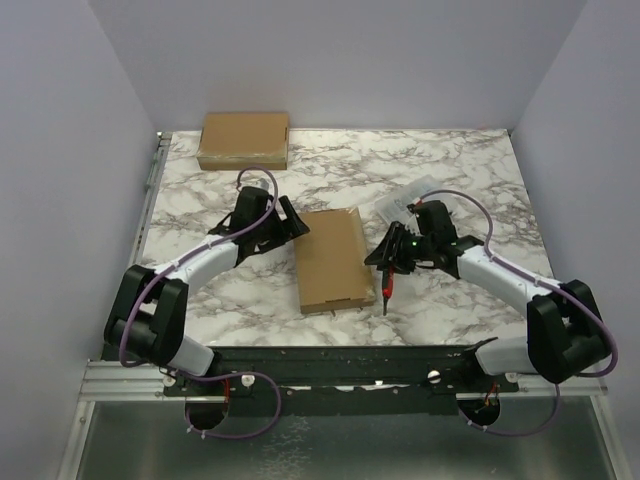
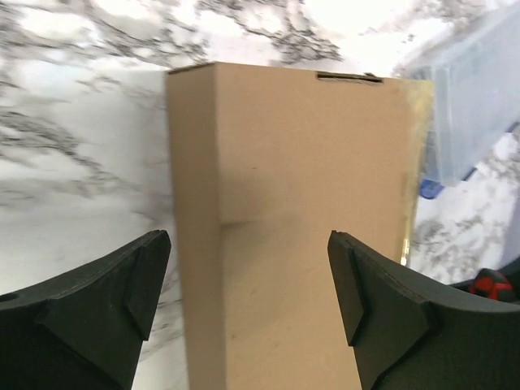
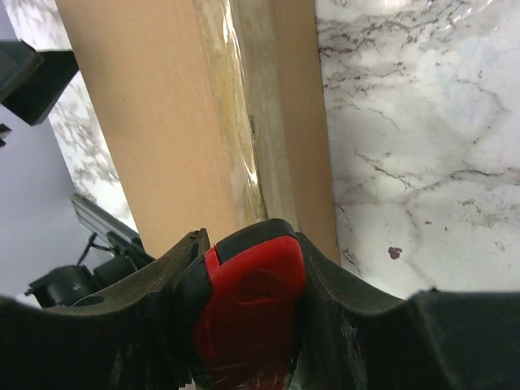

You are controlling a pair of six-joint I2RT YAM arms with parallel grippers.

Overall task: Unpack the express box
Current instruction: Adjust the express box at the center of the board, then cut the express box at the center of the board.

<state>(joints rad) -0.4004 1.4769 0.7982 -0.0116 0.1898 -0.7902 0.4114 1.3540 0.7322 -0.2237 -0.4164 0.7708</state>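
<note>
The express box (image 1: pixel 331 260) is a flat brown carton lying in the middle of the marble table, sealed with clear tape (image 3: pixel 240 138) along its seam. My left gripper (image 1: pixel 297 226) stands open at the box's far left corner, and in its wrist view the box (image 2: pixel 301 203) fills the wide gap between its fingers (image 2: pixel 122 301). My right gripper (image 1: pixel 388 262) hovers at the box's right edge, shut on a red and black cutter (image 3: pixel 248 317). The cutter (image 1: pixel 388 286) points down toward the table beside the box (image 3: pixel 162 122).
A second brown carton (image 1: pixel 243 140) lies at the back left corner. A clear plastic packet (image 1: pixel 400 208) rests behind the right gripper and shows as a translucent case (image 2: pixel 479 89). Grey walls enclose the table on three sides.
</note>
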